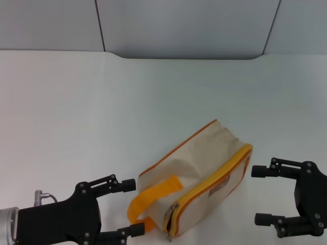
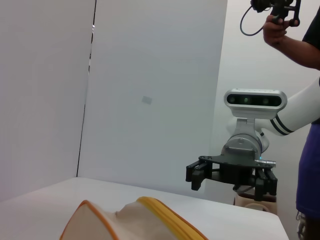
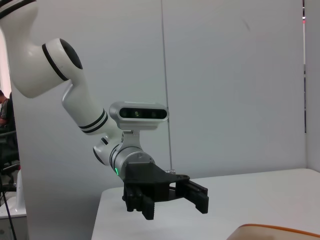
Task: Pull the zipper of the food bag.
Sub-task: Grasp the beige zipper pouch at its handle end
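White bench (image 1: 102, 102) under grey wall panels, carrying one food bag (image 1: 196, 176) near the front edge. One zipper (image 1: 214, 181) along the bag's edge. Two tools flanking, both spread wide, empty: left tool (image 1: 130, 209), right tool (image 1: 258, 196).

Matt cloth food bag (image 1: 196, 171), smooth white table (image 1: 102, 112).
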Robot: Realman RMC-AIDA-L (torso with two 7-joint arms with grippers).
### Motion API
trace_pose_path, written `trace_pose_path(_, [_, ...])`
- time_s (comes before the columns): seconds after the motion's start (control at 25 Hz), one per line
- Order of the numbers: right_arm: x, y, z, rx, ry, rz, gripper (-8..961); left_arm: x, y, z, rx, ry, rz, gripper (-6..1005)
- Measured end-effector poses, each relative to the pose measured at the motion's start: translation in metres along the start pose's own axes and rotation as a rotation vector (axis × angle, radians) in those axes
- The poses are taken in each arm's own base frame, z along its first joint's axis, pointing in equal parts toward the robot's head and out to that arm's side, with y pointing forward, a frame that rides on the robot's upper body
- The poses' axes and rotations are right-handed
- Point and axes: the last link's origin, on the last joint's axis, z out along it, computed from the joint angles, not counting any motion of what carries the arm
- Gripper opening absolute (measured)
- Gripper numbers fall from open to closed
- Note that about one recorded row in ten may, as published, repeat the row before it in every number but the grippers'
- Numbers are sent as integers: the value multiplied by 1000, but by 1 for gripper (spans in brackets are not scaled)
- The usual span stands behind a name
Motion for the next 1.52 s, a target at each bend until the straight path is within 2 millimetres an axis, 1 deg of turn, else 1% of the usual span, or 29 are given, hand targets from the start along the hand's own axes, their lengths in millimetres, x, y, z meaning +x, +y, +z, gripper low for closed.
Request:
trace_pose_path(0.44, [0, -1, 2, 7, -3, 0, 821, -2, 2, 0, 3, 2, 5, 810])
trace_pose_path(0.64, [1, 1, 2, 29, -21, 5, 820, -5, 7, -4, 37, 17, 16, 810])
trace_pose_path(0.68, [1, 0, 1, 38, -26, 6, 820, -18, 24, -2, 130, 65, 74, 810])
trace_pose_path(0.76, [1, 1, 0, 50, -33, 4, 820, -26, 36, 0, 181, 89, 106, 810])
trace_pose_path(0.84, [1, 1, 1, 57, -38, 3, 821, -32, 48, 4, 218, 120, 100, 810])
trace_pose_path(0.96, [2, 1, 1, 60, -40, 3, 822, -41, 67, 13, 259, 152, 95, 809])
trace_pose_path(1.04, [1, 1, 1, 60, -41, 3, 822, -50, 76, 22, 309, 135, 107, 809])
trace_pose_path(1.12, [1, 0, 3, 58, -44, 4, 823, -57, 81, 28, 359, 107, 113, 809])
trace_pose_path(1.16, [1, 0, 4, 58, -45, 4, 823, -57, 81, 28, 359, 107, 113, 809])
trace_pose_path(1.24, [1, 0, 5, 58, -47, 6, 822, -68, 87, 44, 443, 60, 112, 809])
trace_pose_path(1.28, [1, 0, 4, 61, -49, 6, 822, -70, 89, 48, 461, 46, 114, 809])
trace_pose_path(1.4, [1, -1, 3, 76, -56, 7, 822, -73, 96, 61, 518, 17, 136, 808])
trace_pose_path(1.48, [1, -1, 2, 82, -58, 8, 822, -74, 96, 64, 536, 8, 138, 807])
trace_pose_path(1.52, [1, 0, 2, 83, -58, 8, 823, -73, 97, 69, 562, 2, 136, 807])
